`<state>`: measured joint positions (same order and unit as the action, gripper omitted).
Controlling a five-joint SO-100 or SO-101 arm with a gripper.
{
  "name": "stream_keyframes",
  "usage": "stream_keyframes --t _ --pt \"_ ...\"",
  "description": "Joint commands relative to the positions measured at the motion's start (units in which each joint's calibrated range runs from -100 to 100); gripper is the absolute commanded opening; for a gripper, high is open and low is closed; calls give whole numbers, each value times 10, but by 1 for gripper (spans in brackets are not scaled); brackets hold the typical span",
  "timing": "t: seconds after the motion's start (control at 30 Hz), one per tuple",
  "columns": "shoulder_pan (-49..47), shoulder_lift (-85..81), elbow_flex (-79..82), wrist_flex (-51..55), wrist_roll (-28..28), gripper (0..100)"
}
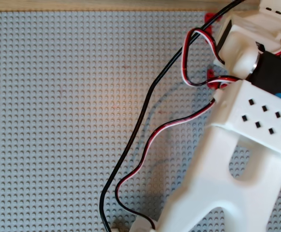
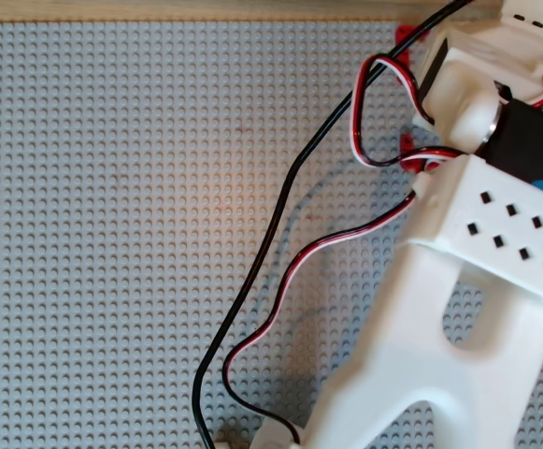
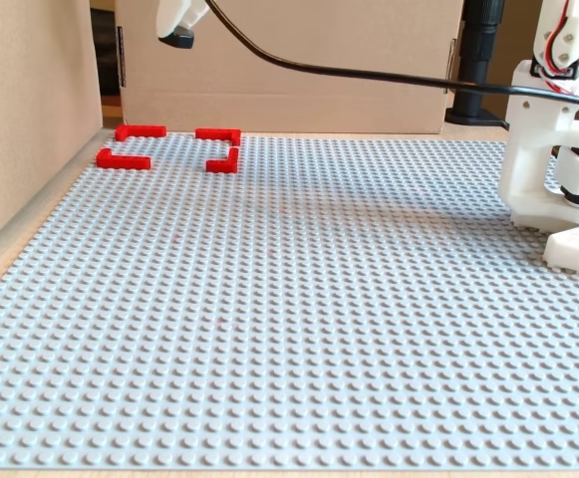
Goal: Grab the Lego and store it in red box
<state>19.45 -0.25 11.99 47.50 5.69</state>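
In the fixed view the red box [image 3: 123, 159] lies at the baseplate's far left corner, four flat red brackets with gaps between them. Directly above it, at the top edge, hangs the white tip of my gripper [image 3: 179, 35], mostly cut off. A small black piece [image 3: 177, 40] shows at its lower end; whether that is the Lego I cannot tell. No Lego lies on the plate. In both overhead views the white arm [image 1: 237, 159] [image 2: 458, 309] covers the right side, and only red slivers of the box [image 1: 209, 18] [image 2: 405, 36] peek out beside it.
The grey studded baseplate [image 3: 289, 299] [image 1: 72, 121] fills the table. A cardboard wall [image 3: 289, 60] stands behind it and another along the left. The arm's white base [image 3: 558, 179] sits at the right. Black and red-white cables [image 1: 135, 135] hang over the plate.
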Motion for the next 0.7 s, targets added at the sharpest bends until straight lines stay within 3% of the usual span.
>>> stream_keyframes --t 0.0,0.33,0.67 --pt "11 -20 47 -51 -3 6" --pt "5 -19 167 -164 -3 11" --pt "7 -20 173 -178 -1 15"
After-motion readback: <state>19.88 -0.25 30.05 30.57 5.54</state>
